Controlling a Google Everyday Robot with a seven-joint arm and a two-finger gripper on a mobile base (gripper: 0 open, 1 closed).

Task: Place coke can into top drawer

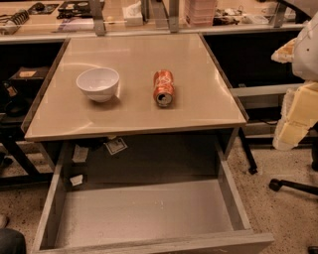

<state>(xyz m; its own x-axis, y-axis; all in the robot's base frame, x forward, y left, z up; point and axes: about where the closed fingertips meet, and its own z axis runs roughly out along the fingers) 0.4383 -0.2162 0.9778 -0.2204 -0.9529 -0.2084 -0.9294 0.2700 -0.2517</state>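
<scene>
I see a lab workshop: cluttered workbench [49,22] behind the beige tabletop [139,57], castor chair base [294,186] and my gripper [297,116] to its right.

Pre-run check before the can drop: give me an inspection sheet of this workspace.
Surface: beige tabletop, holds two items.
Job's things: coke can lying on its side mid-table, one end towards the camera; top drawer open below the tabletop, a few white paper pieces inside.
Clutter: white bowl upright, left of the can, apart from it.
Grippers: gripper at the right edge, off the table, away from the can.
Cables: coiled cable on the bench at back left, thin dark cable right of the table.
Surroundings: cluttered bench behind; chair base on the floor at right.
</scene>
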